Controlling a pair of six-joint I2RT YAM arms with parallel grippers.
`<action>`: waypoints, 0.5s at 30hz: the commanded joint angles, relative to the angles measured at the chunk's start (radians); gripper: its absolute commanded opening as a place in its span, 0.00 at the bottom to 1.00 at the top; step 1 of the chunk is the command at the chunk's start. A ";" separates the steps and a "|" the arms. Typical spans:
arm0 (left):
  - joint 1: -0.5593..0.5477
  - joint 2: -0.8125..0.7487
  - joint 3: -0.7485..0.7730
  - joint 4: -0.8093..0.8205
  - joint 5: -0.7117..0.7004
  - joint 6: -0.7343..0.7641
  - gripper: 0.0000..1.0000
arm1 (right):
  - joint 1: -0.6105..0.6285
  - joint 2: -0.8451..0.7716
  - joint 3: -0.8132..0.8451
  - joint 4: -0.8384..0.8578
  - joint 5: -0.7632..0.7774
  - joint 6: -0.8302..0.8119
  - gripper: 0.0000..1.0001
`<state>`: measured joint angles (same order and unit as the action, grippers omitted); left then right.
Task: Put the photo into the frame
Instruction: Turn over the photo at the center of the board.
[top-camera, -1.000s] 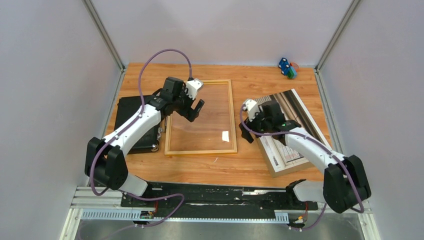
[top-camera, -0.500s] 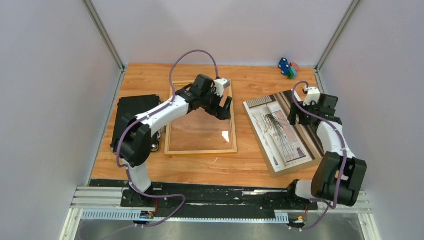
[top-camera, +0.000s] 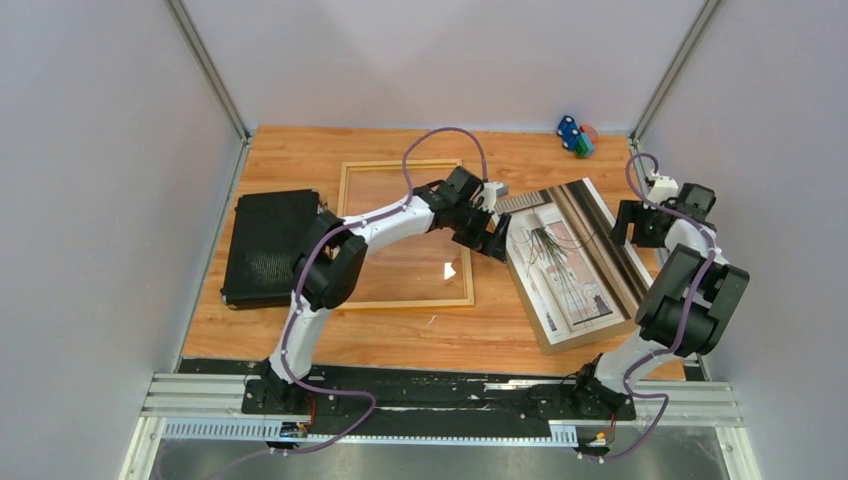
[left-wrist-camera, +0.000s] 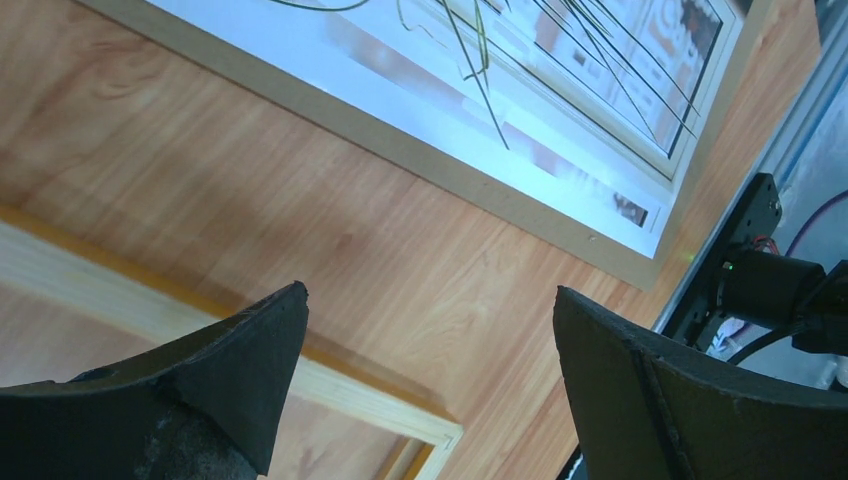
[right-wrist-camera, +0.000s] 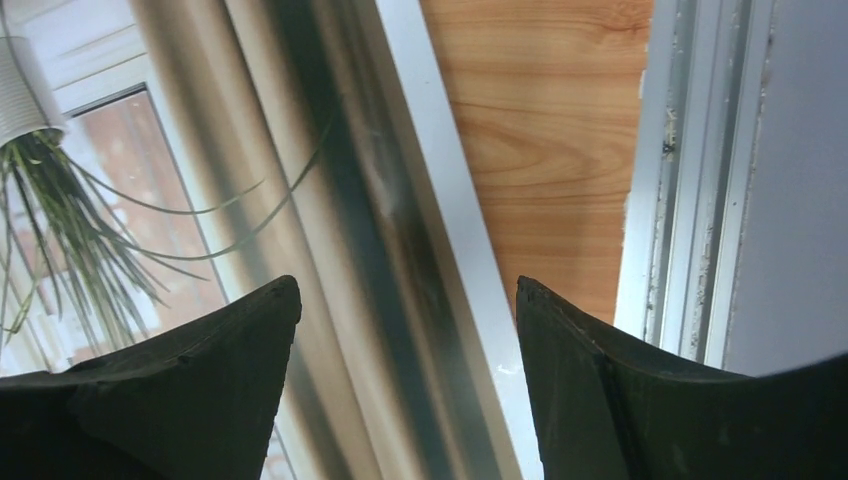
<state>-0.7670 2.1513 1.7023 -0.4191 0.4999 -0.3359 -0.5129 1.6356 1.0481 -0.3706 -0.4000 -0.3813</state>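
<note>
Left claw (left-wrist-camera: 430, 300) spread, right claw (right-wrist-camera: 405, 290) spread, frame (top-camera: 400, 302) partly hidden beneath left arm (top-camera: 390, 218)

place: robot lab cell | cues: grey panel walls (top-camera: 100, 200), aluminium posts (top-camera: 207, 70), bolted base rail (top-camera: 450, 385)

The left arm (top-camera: 385, 217) stretches far forward and rightward, the left gripper (top-camera: 486, 242) tipped downward with jaws spread wide. The right arm (top-camera: 692, 300) folds upright; the right gripper (top-camera: 638, 230) gapes too, seemingly holding nothing.
</note>
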 joint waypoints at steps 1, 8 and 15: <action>-0.039 0.067 0.104 -0.022 0.030 -0.059 1.00 | -0.042 0.078 0.091 -0.035 -0.061 -0.074 0.78; -0.068 0.173 0.186 -0.045 0.061 -0.094 1.00 | -0.081 0.182 0.150 -0.050 -0.115 -0.120 0.76; -0.096 0.206 0.205 -0.016 0.062 -0.097 1.00 | -0.100 0.226 0.161 -0.066 -0.164 -0.164 0.73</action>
<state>-0.8364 2.3314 1.8652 -0.4526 0.5480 -0.4164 -0.6033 1.8492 1.1717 -0.4263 -0.4976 -0.4885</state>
